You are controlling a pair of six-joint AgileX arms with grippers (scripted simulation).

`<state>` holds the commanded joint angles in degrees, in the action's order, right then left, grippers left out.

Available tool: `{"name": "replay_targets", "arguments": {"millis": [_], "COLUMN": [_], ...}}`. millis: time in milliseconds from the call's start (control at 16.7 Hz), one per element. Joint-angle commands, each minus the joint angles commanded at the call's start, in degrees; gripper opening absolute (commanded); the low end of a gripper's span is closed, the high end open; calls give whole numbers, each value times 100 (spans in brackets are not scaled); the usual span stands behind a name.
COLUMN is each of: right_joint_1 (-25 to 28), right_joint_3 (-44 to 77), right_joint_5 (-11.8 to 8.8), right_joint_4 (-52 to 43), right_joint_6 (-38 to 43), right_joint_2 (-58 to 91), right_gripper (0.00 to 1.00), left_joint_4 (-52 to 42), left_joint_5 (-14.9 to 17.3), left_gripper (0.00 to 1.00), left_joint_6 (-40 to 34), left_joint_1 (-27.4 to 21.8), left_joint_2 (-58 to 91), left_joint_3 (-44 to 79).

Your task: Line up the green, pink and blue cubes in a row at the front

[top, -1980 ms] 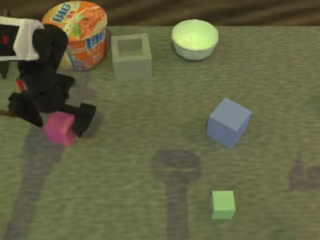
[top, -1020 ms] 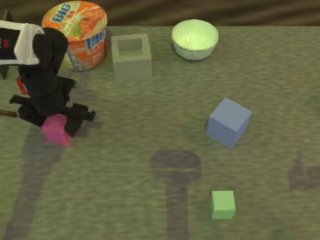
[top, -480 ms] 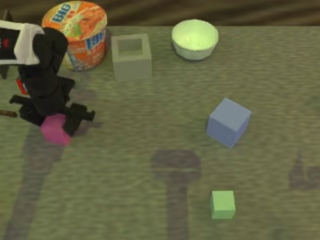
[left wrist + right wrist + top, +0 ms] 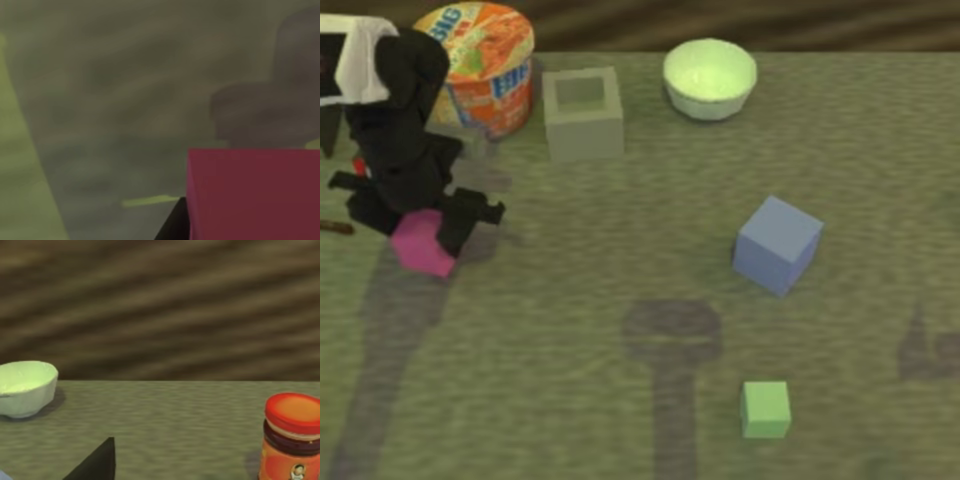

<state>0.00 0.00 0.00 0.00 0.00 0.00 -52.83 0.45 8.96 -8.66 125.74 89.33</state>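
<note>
Just in front of the orange noodle cup point(image 4: 477, 68), the left pincer point(image 4: 418, 230) is clamped on the pink cube point(image 4: 421, 243), which fills the near corner of the left wrist view point(image 4: 255, 192). Its shadow lies offset on the surface point(image 4: 570, 300), so I judge the cube lifted clear. Well to the right of the cup sits the blue cube point(image 4: 778, 243), and nearer the front than that, the green cube point(image 4: 765, 409), both untouched. Rigid, flat-faced and probably light, such a cube should hold firm when pinched on two opposite faces, squarely at mid-height. No right pincer appears in the top view; I cannot tell how it stands.
</note>
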Motion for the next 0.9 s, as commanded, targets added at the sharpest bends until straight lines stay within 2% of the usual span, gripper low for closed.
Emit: {"name": "replay_targets", "arguments": {"millis": [240,600,780,900], "right_joint_1": [0,0,0,0], "right_joint_3": [0,0,0,0], "right_joint_5": [0,0,0,0], "right_joint_4": [0,0,0,0], "right_joint_6": [0,0,0,0], "right_joint_2": [0,0,0,0], "right_gripper": [100,100,100,100], "left_joint_4": [-651,-664,-706,-759], "left_joint_5": [-10,-14,-20,-34], "left_gripper": [0,0,0,0], "left_joint_6": [-24,-92,-658,-1345], "left_joint_1": [71,-25,-497,-1010], "left_joint_2": [-325,-326,-341,-356], "left_joint_3": [372,379,379,360]}}
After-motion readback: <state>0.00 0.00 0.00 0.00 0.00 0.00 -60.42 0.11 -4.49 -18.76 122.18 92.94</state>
